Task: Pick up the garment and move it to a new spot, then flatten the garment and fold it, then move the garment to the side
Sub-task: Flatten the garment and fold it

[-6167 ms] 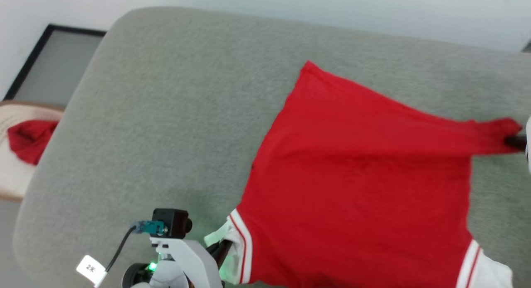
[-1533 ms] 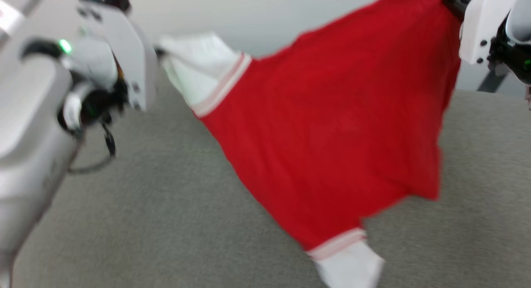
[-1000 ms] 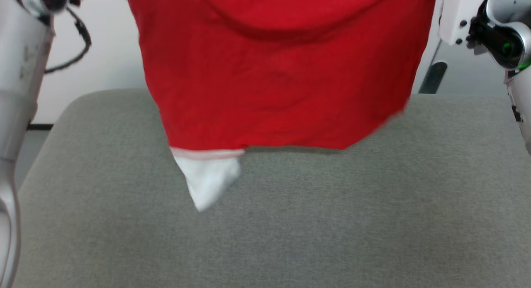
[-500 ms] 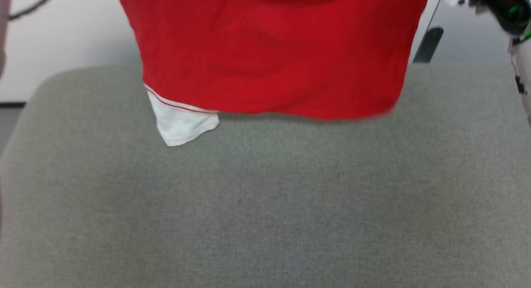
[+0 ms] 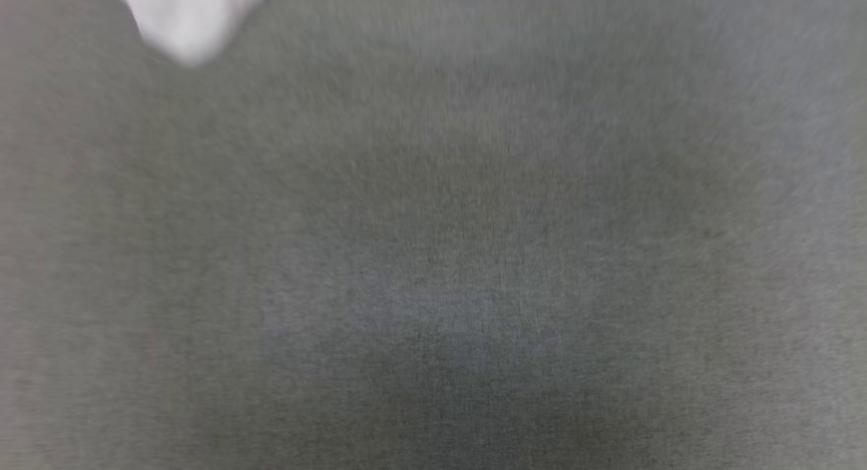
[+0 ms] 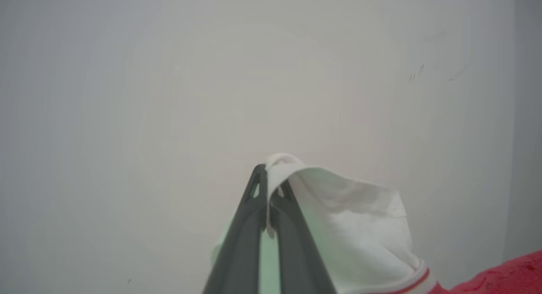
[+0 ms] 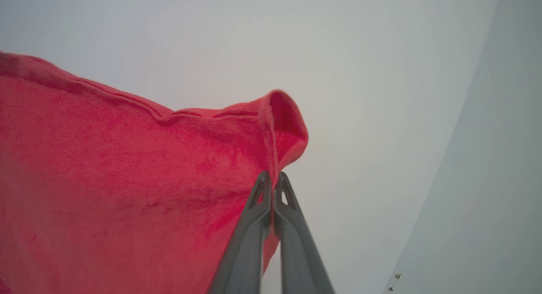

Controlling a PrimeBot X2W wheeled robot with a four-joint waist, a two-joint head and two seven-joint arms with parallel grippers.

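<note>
left wrist view: the left pincer [image 6: 268,179] rises from the bottom centre, its two dark fingers pressed together with a fold of white cloth pinched between the tips. this cloth is a white short sleeve of the garment [image 6: 360,226], draping from the tips toward the lower right. a red-and-white striped band [image 6: 417,281] ends the sleeve near the bottom edge, and the red body begins in the lower right corner. behind lies a pale wall [image 6: 169,95], with a few faint dark marks [image 6: 416,73] in the upper right.

right wrist view: the right pincer [image 7: 272,177] comes up from the bottom centre, fingers closed tight on an edge of the red cloth. the garment [image 7: 127,179] spreads across the left half of the frame. its hemmed edge runs along the top and curls into a small loop just above the fingertips. beyond it is the pale wall [image 7: 360,73], greyer at the right of the frame.

head view, heavily blurred: a grey cloth-covered tabletop [image 5: 433,253] runs from bottom edge to top. at the upper left a white sleeve tip of the garment [image 5: 189,16] hangs into the frame; whether it touches the tabletop cannot be told.
</note>
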